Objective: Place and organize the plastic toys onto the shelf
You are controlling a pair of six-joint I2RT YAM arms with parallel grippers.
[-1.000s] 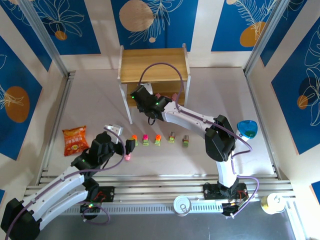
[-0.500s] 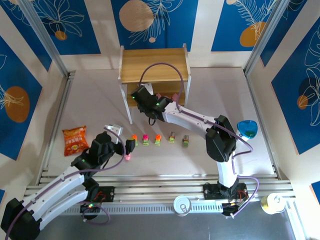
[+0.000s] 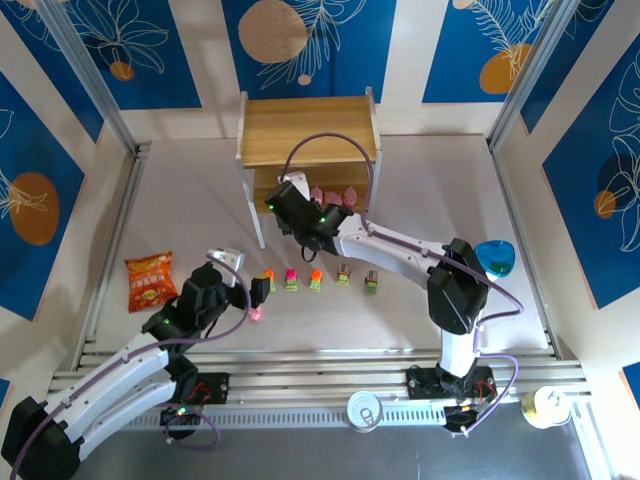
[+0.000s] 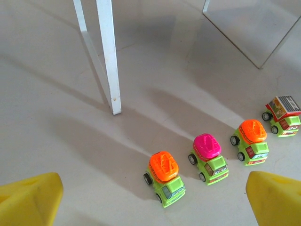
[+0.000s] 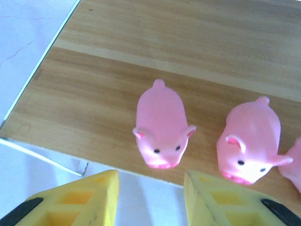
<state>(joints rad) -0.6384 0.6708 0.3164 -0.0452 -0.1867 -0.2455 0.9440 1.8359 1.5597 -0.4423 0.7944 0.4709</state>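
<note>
Pink pig (image 5: 160,125) on shelf (image 5: 94,99) board, just ahead of right tool (image 5: 150,186), apart.

The table (image 3: 430,180) bears the shelf (image 3: 305,130), five green cars (image 3: 316,281) and a snack bag (image 3: 150,280).

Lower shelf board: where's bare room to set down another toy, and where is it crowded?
Bare wood lies left of the leftmost pink pig, out to the lower board's left edge, and behind the pigs toward the back. The right side is crowded: the second pig and a third pig sit close together. The top board is bare too.
</note>
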